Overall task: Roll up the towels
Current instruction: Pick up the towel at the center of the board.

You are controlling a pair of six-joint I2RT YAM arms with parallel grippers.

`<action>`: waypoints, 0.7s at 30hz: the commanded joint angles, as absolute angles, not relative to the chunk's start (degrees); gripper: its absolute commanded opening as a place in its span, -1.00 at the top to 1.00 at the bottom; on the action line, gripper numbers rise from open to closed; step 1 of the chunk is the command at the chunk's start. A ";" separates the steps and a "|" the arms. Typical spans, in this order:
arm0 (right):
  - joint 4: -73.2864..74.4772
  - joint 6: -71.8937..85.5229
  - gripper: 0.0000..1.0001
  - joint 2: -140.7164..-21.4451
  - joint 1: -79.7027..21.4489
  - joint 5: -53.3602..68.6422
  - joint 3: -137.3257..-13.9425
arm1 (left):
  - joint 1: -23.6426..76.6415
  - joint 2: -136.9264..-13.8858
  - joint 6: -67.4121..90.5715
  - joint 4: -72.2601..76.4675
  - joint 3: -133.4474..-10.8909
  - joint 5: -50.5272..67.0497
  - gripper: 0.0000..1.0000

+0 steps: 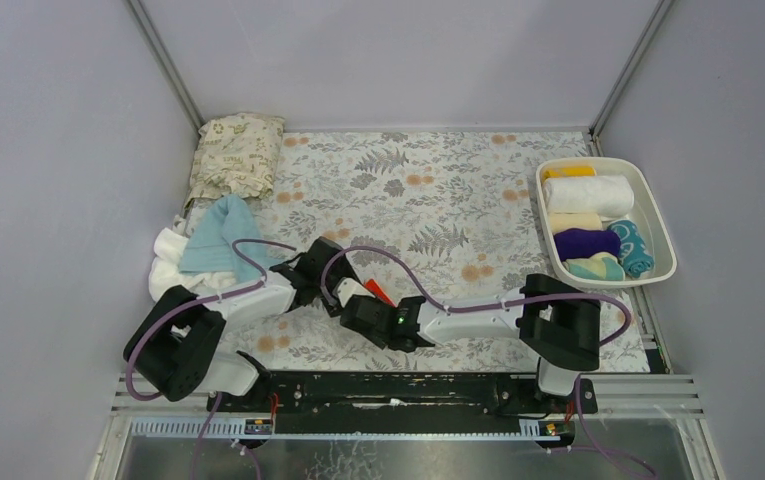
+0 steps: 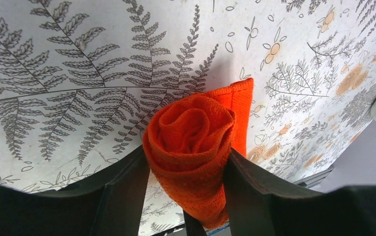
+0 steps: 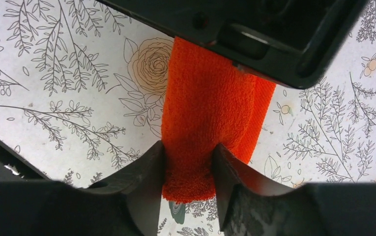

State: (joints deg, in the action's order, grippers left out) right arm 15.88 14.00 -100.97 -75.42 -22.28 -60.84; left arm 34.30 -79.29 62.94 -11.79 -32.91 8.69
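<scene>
An orange-red towel [image 1: 379, 293] lies partly rolled on the floral mat [image 1: 438, 190], between the two grippers near the front centre. My left gripper [image 2: 188, 157] is opening around its rolled end [image 2: 190, 147], whose spiral faces the camera. My right gripper [image 3: 189, 162] is shut on the other end of the orange-red towel [image 3: 205, 113]. In the top view both grippers [image 1: 323, 275] [image 1: 358, 305] meet over it and hide most of it. A light blue towel [image 1: 218, 235] lies on a white towel [image 1: 173, 262] at the left.
A white tray [image 1: 658, 215] at the right holds several rolled towels: yellow, white, cream, purple and teal. A beige leaf-printed cushion [image 1: 238, 155] lies at the back left. Grey walls enclose the mat on three sides.
</scene>
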 commanded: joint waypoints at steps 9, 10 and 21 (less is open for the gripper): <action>6.81 19.83 0.66 -96.21 -70.96 -3.49 -46.58 | 34.55 -70.99 63.21 -16.78 -30.56 4.72 -0.38; 5.76 20.27 0.67 -95.83 -70.26 -2.04 -45.88 | 34.55 -70.35 63.57 -16.19 -29.95 5.11 -0.39; -6.22 25.94 0.71 -93.34 -61.69 13.19 -37.78 | 34.54 -74.89 64.87 -6.37 -27.78 8.10 -0.35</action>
State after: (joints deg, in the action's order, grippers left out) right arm -7.51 20.58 -90.72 -63.77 1.45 -43.03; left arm 34.37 -71.66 64.77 -10.24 -27.99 7.27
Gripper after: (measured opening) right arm 0.270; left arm 0.682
